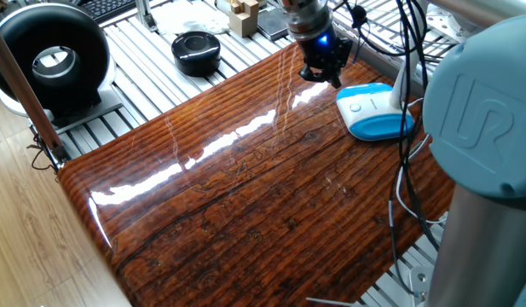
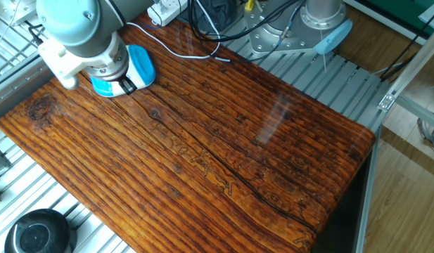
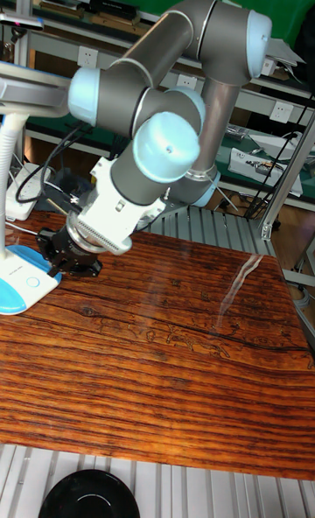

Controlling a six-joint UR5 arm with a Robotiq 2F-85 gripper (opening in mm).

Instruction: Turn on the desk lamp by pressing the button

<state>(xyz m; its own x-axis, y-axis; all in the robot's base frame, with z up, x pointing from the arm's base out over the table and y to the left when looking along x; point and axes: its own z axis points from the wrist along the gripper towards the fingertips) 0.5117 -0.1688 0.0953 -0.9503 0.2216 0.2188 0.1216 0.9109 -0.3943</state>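
Note:
The desk lamp (image 1: 375, 112) has a flat rounded base with a white top and light blue sides, and stands at the far right corner of the wooden table (image 1: 245, 196). A small round button (image 1: 356, 107) shows on the base's top. My gripper (image 1: 324, 75) hangs just left of the base, well above the table. In the other fixed view the gripper (image 2: 127, 86) covers the near edge of the lamp (image 2: 141, 65). The tall view shows the gripper (image 3: 66, 264) beside the lamp base (image 3: 22, 283), with the slim white neck (image 3: 9, 164) rising behind. The first fixed view shows the fingertips.
A round black disc device (image 1: 196, 51) and a black ring-shaped device (image 1: 49, 61) sit on the slatted metal bench beyond the table. A white power strip (image 2: 164, 10) and several cables (image 2: 202, 31) lie behind the lamp. My arm's large grey-blue joint (image 1: 480, 102) fills the right foreground.

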